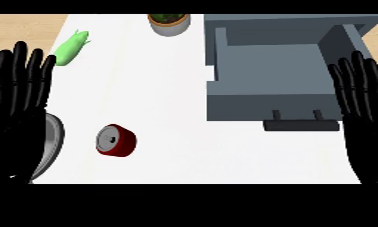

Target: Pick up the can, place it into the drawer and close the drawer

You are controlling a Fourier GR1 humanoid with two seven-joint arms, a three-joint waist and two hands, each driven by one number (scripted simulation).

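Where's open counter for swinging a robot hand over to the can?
Widest bare strip: mid-counter between the can and the drawer, running up to the potted plant. Also bare in front of the drawer handle. Crowded at left: plate by the left robot hand.

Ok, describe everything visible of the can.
The can is short, dark red, metal-looking, with a silver top bearing a dark spot. It sits on the white counter, near left part, top turned toward the view; whether it tilts I cannot tell. A grey plate lies just left of it, apart. Nothing touches it but the counter; the open drawer is off to its right.
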